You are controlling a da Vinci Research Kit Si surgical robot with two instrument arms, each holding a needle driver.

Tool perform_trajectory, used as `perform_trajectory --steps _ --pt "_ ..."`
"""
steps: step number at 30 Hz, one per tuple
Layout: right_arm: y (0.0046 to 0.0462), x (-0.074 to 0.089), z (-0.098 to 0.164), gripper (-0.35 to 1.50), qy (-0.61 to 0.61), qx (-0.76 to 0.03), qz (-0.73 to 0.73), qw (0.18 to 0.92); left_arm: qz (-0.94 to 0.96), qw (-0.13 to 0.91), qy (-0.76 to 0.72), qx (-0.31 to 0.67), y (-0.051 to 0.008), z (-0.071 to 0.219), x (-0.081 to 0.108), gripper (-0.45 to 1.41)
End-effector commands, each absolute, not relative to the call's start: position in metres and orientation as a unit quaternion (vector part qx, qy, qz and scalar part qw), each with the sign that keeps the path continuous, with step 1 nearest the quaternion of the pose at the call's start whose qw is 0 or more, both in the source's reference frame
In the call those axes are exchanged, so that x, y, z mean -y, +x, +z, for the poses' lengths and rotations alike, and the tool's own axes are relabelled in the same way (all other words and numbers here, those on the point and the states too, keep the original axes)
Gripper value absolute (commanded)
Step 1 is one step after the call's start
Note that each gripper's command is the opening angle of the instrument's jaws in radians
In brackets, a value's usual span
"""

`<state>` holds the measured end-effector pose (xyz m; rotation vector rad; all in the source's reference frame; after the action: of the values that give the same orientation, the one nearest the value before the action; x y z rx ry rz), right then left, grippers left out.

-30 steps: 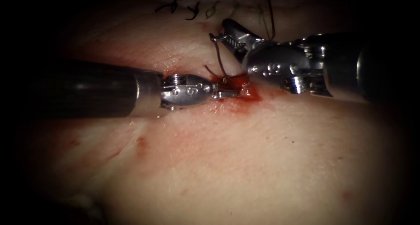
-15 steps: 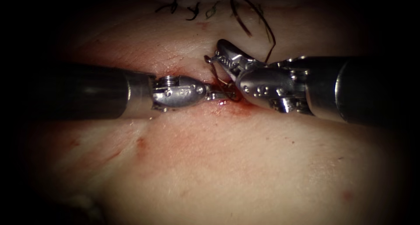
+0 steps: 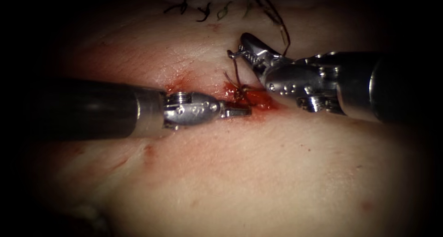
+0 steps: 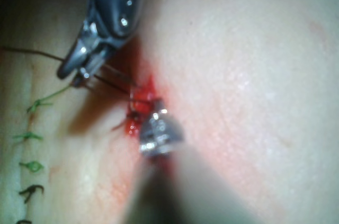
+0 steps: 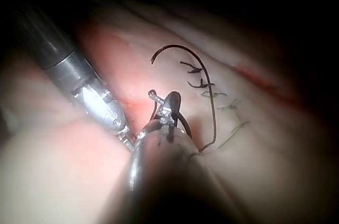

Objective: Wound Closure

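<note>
Endoscope: left tool (image 3: pixel 240 111), jaws closed, seemingly empty, tip at red fluid (image 3: pixel 258 98) on the cut (image 3: pixel 240 90). Right tool (image 3: pixel 242 50) clamps thread (image 3: pixel 232 54), which runs down to tissue (image 3: pixel 258 172). Old stitches (image 3: pixel 203 10) behind.
Left wrist: right tool (image 4: pixel 79 70) over thread (image 4: pixel 114 81).
Right wrist: thread (image 5: pixel 206 81) arcs across stitches (image 5: pixel 198 83).

I can read no text, label, brand or number anywhere here. My left pincer (image 3: pixel 237 111) and my right pincer (image 3: pixel 244 45) carry only small round dimples on their metal housings, and these form no legible character.
</note>
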<state>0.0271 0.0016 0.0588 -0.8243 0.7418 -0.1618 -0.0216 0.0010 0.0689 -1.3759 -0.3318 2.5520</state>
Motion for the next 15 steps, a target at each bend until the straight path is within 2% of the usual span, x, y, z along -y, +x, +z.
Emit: perform_trajectory --steps 1,15 --pt "0.0278 -0.0016 0.0598 -0.35 -0.398 -0.356 -0.076 0.842 0.869 0.109 -0.469 0.113 -0.0222 0.0694 -0.0006 -0.25" --pt "0.0299 -0.0013 0.0607 -0.35 -0.398 -0.360 -0.067 0.841 0.862 0.113 -0.479 0.120 -0.0217 0.0683 -0.0013 -0.18"
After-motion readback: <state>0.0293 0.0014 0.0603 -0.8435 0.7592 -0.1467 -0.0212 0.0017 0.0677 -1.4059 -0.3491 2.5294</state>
